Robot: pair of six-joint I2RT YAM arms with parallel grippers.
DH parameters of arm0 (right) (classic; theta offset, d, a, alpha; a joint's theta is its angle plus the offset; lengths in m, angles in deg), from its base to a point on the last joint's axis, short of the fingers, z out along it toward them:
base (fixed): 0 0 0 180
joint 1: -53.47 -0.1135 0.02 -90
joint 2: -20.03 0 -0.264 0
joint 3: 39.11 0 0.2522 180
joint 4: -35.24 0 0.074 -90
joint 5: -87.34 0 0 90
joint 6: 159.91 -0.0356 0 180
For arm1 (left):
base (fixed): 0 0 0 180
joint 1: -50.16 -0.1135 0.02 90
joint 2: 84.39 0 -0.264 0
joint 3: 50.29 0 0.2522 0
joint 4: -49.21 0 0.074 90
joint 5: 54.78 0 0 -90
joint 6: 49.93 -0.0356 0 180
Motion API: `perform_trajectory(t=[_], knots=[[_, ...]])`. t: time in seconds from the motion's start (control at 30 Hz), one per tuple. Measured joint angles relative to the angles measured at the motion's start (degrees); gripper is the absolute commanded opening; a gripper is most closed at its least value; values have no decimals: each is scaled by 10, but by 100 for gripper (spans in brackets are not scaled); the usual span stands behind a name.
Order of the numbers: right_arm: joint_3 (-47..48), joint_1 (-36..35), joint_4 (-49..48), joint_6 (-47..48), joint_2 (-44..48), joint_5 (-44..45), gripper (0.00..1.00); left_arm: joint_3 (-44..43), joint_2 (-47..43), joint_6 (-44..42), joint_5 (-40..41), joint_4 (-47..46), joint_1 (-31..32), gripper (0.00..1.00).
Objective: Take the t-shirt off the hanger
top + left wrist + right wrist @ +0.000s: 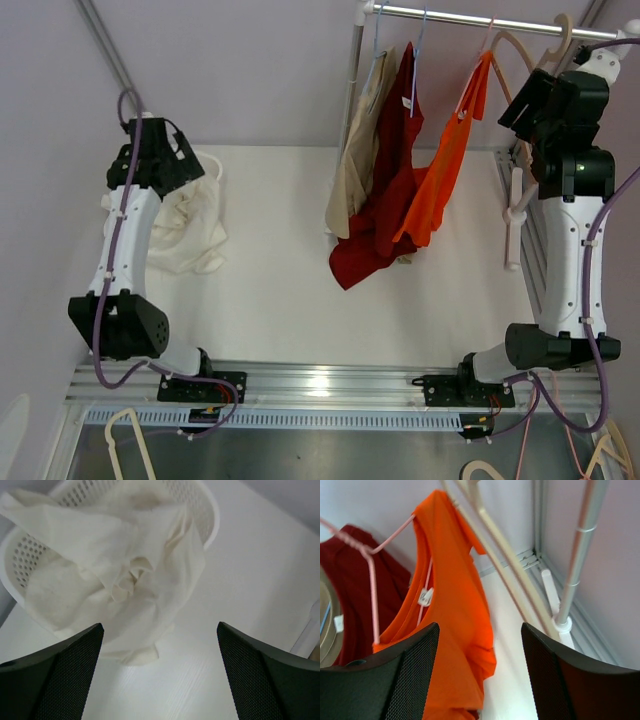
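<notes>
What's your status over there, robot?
Left tool open over cream shirt in basket. Right tool open, empty, facing orange t-shirt on pink hanger. Beige hanger close beside it.

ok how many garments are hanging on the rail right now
3: a beige one by the post end of the rail, a dark red one in the middle, and an orange one beyond it. Another could be hidden behind these.

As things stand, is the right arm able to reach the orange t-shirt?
Probably yes: the right gripper hangs open close beside the orange t-shirt, with only an empty beige hanger between them.
</notes>
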Motion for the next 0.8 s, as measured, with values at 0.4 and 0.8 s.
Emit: perform_trajectory(t=[0.4,0.8], knots=[[-18,-40,18,0,34,-23,72,33,117,-57,-41,78,25,79],[-46,-42,13,0,57,-42,73,-32,258,-61,-49,108,23,69]])
